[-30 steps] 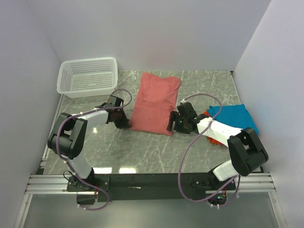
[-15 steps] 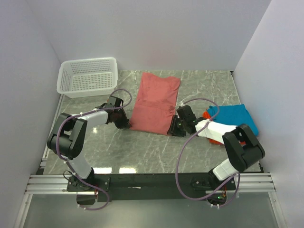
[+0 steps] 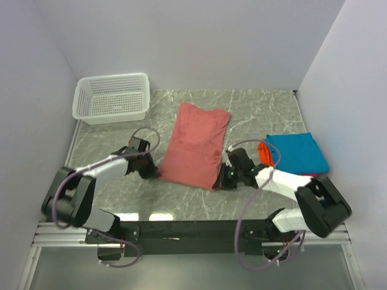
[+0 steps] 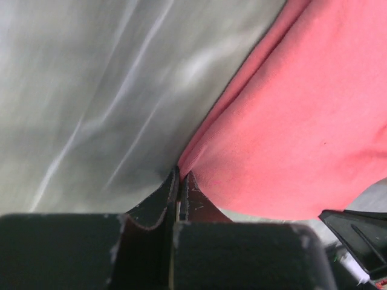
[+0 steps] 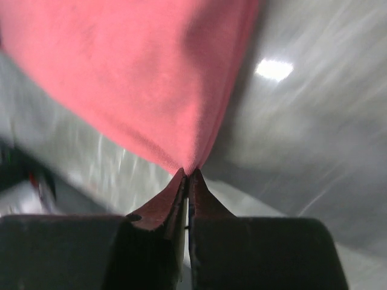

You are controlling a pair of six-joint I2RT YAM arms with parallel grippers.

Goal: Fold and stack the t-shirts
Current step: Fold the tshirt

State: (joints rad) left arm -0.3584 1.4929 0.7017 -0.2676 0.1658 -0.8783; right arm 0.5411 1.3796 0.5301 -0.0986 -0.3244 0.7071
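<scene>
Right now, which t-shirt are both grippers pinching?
The salmon-red t-shirt, mid-table: left gripper and right gripper clamp its near corners. The teal-blue t-shirt lies folded at the right, untouched.

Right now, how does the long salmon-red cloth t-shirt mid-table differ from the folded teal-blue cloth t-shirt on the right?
The salmon-red t-shirt is a long, larger panel; the teal-blue t-shirt is a smaller compact fold. The salmon-red one is pinched at its near corners by the left gripper and right gripper; the teal-blue one lies untouched. Both are plain cloth.
</scene>
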